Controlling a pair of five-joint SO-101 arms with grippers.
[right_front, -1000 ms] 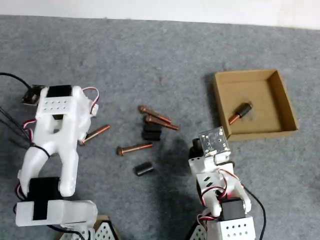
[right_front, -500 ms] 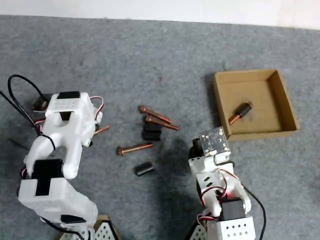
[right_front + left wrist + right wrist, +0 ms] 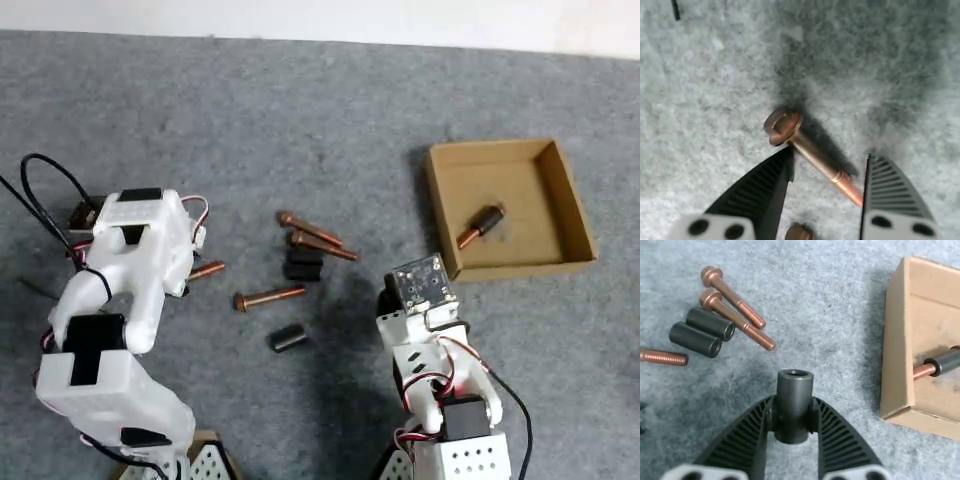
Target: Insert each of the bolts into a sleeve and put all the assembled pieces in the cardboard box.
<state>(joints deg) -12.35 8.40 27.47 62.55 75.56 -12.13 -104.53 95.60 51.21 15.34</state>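
The left hand is released, its fingers spread to either side of a copper bolt lying flat on the grey bench. One fingertip is close against the shank just behind the hex head, though contact cannot be told, and the threaded end points toward the other finger. The right hand is clenched on a black sleeve, whose open bore pokes out beyond the fingertips. Ahead of this hand to one side stands the cardboard box, with one assembled piece lying inside. To the other side lie two loose bolts side by side. A pair of sleeves lies just beside them, and another bolt's threaded end is near.
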